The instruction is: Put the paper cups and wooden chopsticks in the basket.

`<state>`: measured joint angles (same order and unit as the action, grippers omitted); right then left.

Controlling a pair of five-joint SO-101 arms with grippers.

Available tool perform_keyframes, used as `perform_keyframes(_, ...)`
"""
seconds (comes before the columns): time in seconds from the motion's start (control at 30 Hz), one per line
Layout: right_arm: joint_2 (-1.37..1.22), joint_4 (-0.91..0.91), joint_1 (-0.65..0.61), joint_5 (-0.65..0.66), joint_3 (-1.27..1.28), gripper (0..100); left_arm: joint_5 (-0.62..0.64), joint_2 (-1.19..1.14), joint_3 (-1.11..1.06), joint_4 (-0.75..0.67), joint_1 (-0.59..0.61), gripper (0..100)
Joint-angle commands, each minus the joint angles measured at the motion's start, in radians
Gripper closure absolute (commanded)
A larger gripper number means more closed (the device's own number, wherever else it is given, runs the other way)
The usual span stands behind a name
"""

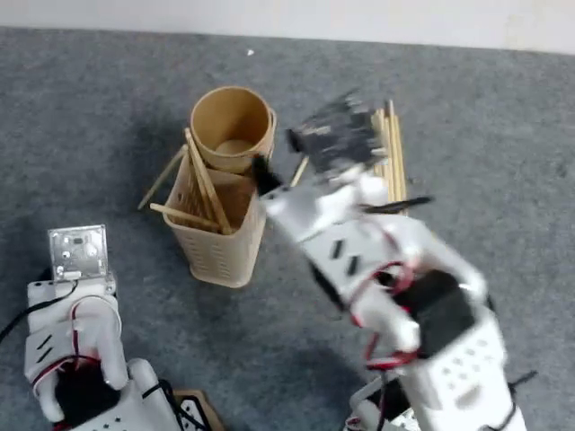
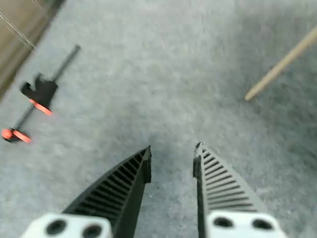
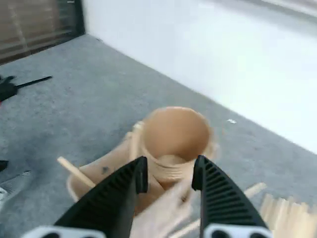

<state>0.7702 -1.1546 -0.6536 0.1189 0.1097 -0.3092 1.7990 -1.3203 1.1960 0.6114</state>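
Grey surface [image 1: 108,117] under left gripper [image 2: 172,148], which is released and empty, with one chopstick [image 2: 282,62] tip nearby. Mid-frame, basket [image 1: 220,247] holds paper cup [image 1: 232,126] plus several chopsticks [image 1: 205,184], some poking out. Then right gripper [image 3: 170,161], released and empty, above the cup. Loose chopstick pile [image 1: 393,153] lies right of basket.
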Motion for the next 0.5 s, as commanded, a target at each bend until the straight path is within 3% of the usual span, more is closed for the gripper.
perform_keyframes(0.0, -0.002, -0.171, 0.154, 0.008, -0.091, 83.9, -0.02, -0.107, 0.174, 0.038, 0.012, 83)
perform_keyframes(0.2, 0.008, -0.171, 0.371, 0.074, 0.114, 84.0, -0.103, -0.631, 0.596, 0.121, -0.051, 82)
perform_keyframes(0.33, 0.008, -0.012, 0.463, 0.077, 0.323, 84.1, -0.123, -1.024, 0.908, 0.192, -0.074, 82)
perform_keyframes(0.47, 0.008, 0.191, 0.492, 0.072, 0.542, 90.6, -0.181, -1.343, 1.19, 0.331, -0.085, 78)
